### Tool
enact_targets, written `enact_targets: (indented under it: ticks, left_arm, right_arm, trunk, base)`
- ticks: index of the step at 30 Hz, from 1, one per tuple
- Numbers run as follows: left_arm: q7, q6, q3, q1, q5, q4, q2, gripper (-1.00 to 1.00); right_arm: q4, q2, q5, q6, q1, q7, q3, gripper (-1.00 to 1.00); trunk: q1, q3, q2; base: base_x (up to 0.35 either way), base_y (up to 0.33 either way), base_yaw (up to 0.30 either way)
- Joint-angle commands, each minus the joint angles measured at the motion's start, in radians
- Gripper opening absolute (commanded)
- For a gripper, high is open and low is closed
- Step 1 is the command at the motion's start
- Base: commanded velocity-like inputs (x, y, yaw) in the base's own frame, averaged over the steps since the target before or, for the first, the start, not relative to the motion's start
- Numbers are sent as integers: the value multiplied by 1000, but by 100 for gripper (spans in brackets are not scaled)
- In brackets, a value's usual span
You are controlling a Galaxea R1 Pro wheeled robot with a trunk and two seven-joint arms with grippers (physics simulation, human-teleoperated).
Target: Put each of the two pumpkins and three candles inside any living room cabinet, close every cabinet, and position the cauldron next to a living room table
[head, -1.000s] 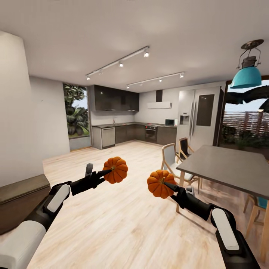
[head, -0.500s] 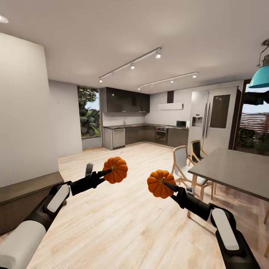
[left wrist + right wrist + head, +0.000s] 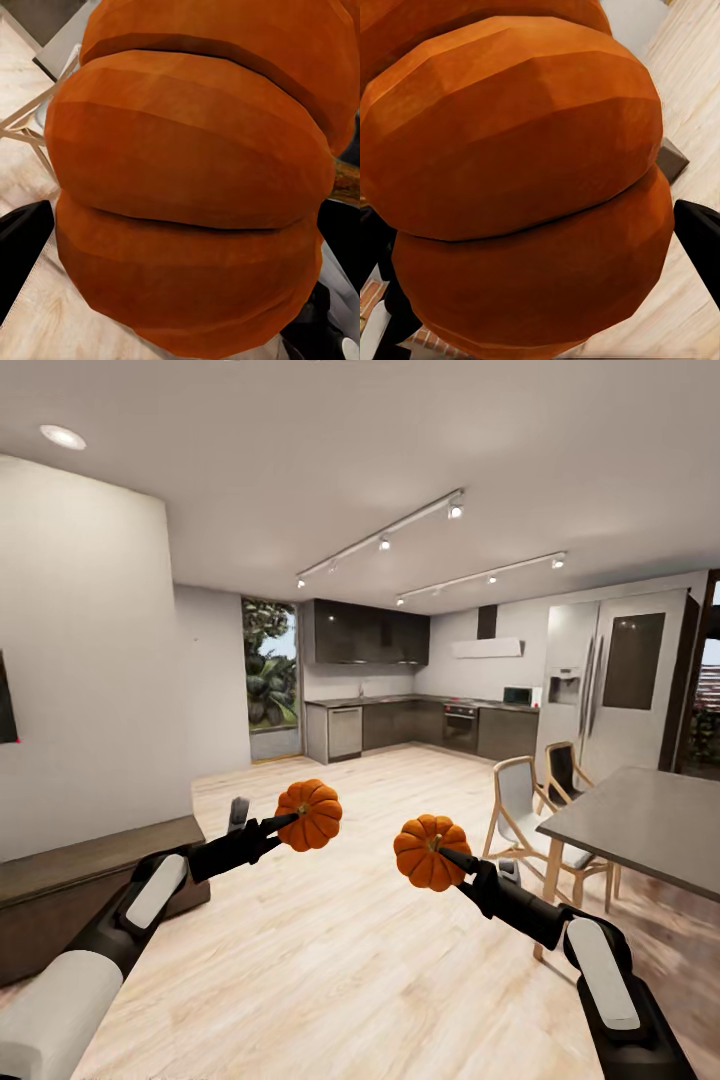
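- Two pumpkins aloft: the left gripper (image 3: 283,823) pinches one pumpkin (image 3: 310,814), the right gripper (image 3: 452,856) clamps the other pumpkin (image 3: 428,852) (both above bare floor).
- One low dark cabinet (image 3: 70,890) at left, fronts closed.
- Wood floor (image 3: 340,960), grey dining table (image 3: 650,830), kitchen (image 3: 420,710) beyond.

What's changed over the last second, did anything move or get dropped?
Only the camera moved: the view swung to the robot's left, so the dining table, chairs and kitchen slid right in the picture, and more of the cabinet and left wall came in. The teal lamp left the frame. Nothing was let go: the left gripper still holds its pumpkin, and the right gripper holds the other pumpkin, arms unchanged.
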Motion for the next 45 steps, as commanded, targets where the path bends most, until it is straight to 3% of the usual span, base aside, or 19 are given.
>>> enact_targets:
  ticks: [1,9,45]
  left_arm:
    - [1,6,-2,-1,8,0,1,-100]
    - [3,6,-2,-1,8,0,1,-100]
    - [0,7,-2,-1,8,1,1,-100]
  right_arm:
    - [0,0,5,5,-1,8,0,-100]
    - [0,0,5,5,-1,8,18,-100]
    - [0,0,5,4,-1,8,26,-100]
  trunk:
    - [0,-1,-1]
    - [0,5,-1]
    - [0,32,-1]
  base:
    - [0,0,199]
    - [0,0,199]
    - [0,0,189]
